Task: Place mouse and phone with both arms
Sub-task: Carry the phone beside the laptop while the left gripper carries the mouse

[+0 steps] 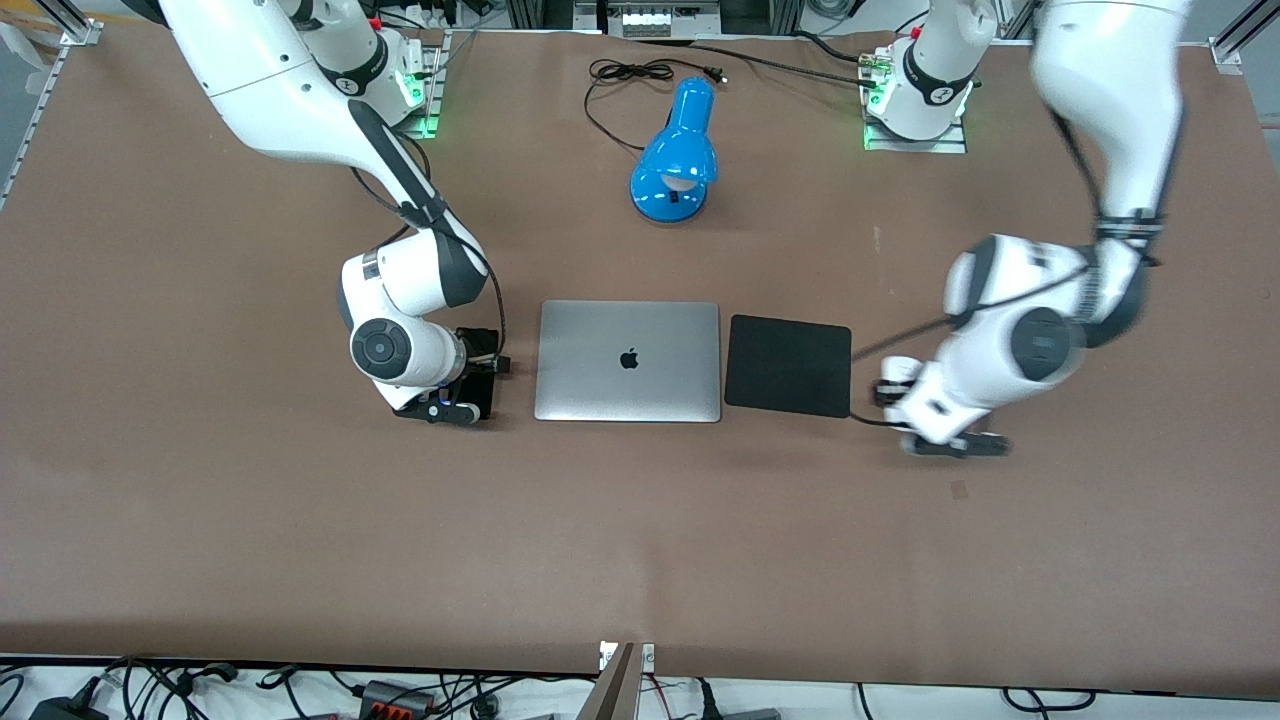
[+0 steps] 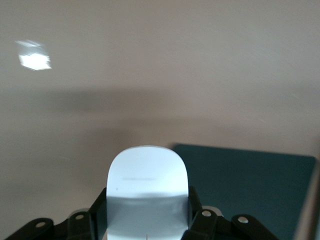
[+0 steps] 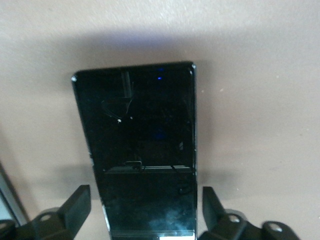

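Mouse (image 2: 147,185) first: we see a small white body with a rounded front and a thin grey line across its top. The left gripper (image 2: 147,200) is clamped on its two sides. In the front view that left gripper (image 1: 955,445) hangs low over the bare brown table (image 1: 640,540), just beside the black square mouse pad (image 1: 788,365), toward the left arm's end. In the left wrist view a corner of the pad (image 2: 250,185) shows near the mouse.

We see the phone (image 3: 140,150) as a slim black slab with a glossy, faintly scratched face. It sits within the right gripper (image 3: 145,195), and that claw is slack, opening wide around it. In the front view the right gripper (image 1: 450,408) is down by the closed silver laptop (image 1: 628,360) at the middle of the frame, on its side toward the right arm's end. The phone (image 1: 478,388) shows as a dark shape beneath it. A blue desk lamp (image 1: 678,155) stands in the upper middle.
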Available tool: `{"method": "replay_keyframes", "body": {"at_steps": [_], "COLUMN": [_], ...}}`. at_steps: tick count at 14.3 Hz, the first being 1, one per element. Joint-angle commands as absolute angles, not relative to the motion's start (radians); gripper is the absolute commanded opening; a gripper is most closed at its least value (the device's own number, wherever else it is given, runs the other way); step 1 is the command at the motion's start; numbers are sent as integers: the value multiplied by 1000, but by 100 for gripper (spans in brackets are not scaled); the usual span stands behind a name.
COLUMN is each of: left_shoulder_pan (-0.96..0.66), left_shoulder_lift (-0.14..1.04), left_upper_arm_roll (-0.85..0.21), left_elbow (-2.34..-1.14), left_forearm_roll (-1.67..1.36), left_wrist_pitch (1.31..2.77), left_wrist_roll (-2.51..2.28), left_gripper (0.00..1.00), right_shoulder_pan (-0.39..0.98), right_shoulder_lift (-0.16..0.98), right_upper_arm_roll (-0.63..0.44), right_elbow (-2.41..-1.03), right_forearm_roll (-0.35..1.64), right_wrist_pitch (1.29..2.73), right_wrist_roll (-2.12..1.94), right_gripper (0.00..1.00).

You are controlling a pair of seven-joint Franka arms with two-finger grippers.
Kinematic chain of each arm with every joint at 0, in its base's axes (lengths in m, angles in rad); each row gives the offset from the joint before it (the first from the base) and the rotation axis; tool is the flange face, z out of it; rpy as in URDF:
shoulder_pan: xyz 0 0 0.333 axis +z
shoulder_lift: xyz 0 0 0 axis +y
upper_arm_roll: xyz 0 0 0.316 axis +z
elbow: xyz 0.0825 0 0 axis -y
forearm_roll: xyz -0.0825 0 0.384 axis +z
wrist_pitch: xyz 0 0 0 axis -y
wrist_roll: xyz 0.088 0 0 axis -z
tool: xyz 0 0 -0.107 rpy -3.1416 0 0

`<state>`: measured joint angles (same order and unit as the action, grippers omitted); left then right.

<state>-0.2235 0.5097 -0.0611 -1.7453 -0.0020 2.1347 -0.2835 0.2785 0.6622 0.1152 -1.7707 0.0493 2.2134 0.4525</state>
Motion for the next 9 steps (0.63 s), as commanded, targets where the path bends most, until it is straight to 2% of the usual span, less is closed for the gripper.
{"method": "replay_keyframes", "body": {"at_steps": [1, 4, 8, 9], "left_shoulder_pan": [-300, -366, -368, -368], "left_shoulder_lift": [578, 624, 632, 634], "left_upper_arm_roll": [-52, -51, -51, -52], "left_elbow": [-1727, -1736, -1758, -1764], "left_forearm_roll": [12, 12, 17, 23], "left_wrist_pitch": [2140, 2227, 2243, 2252], "left_wrist_roll": [-331, -392, -413, -413], "left_gripper": [27, 27, 27, 27], "right_shoulder_pan": [262, 241, 140, 121], "right_shoulder_lift": [551, 384, 137, 82], "right_upper_arm_roll": [114, 106, 100, 100], "right_elbow": [-1750, -1761, -1772, -1795], "right_forearm_roll": [44, 40, 38, 34], "right_wrist_pitch": [2131, 1957, 1668, 1637], "right_wrist_roll": [475, 491, 444, 431], "right_gripper": [100, 100, 100, 100]}}
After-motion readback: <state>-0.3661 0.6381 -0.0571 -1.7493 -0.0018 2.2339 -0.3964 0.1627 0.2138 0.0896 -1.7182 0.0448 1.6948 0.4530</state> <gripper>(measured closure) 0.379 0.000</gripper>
